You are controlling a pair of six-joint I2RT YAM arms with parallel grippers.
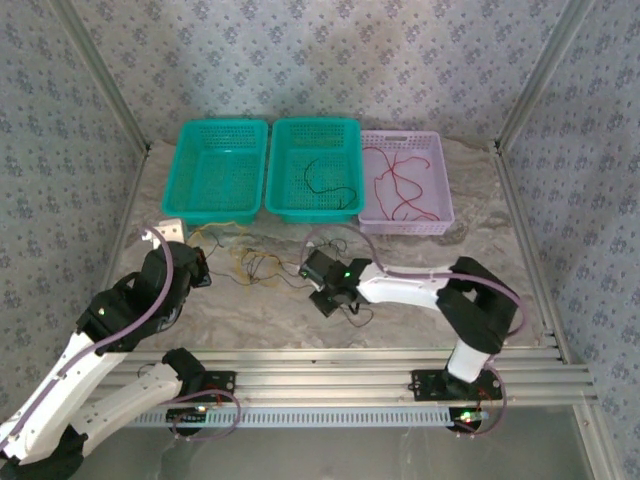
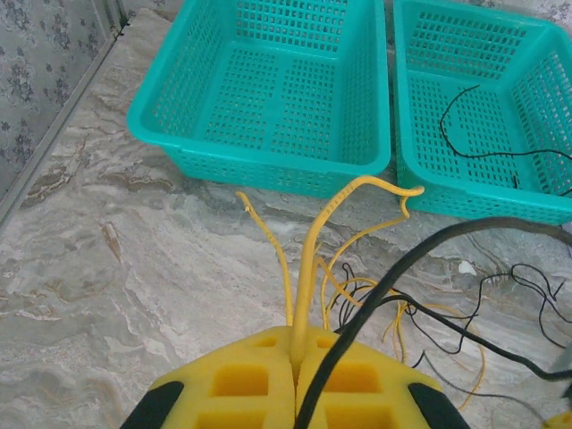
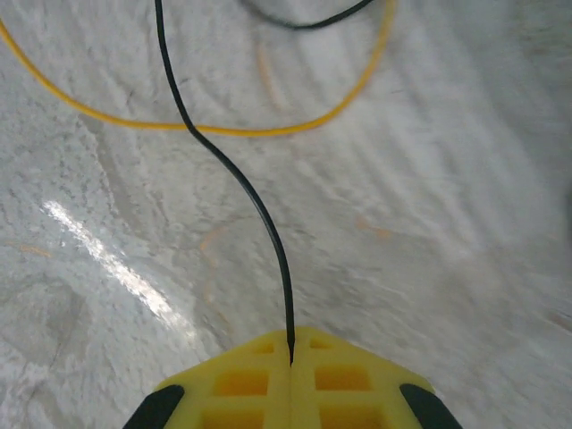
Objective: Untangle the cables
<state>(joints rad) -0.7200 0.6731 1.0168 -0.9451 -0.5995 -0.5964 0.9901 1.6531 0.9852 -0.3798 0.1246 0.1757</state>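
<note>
Evidently, from the top external view, sorting is partly done. A loose black cable [image 1: 330, 182] lies in the middle teal basket [image 1: 312, 215] and a red cable [image 1: 395, 185] in the lilac basket [image 1: 405, 228]. The left teal basket [image 1: 212, 220] probably awaits yellow. The remaining cables [image 1: 250, 262] lie knotted on the counter [image 1: 480, 270] just in front of the baskets. The left gripper [image 1: 200, 268] and right gripper [image 1: 322, 272] flank the knot, likely so they can draw it apart.

At the left wrist, the left gripper [image 2: 295, 353] is clamped on a yellow cable [image 2: 307, 268], which rises from the pinch and curls toward the baskets, lifted clear of the tangled loops [image 2: 447, 313] on the counter.

At the right wrist, the right gripper [image 3: 291, 353] is pinched together on a black strand [image 3: 234, 174] that runs off across a yellow loop [image 3: 223, 131]. With each arm holding a different colour, pulling should separate them.
</note>
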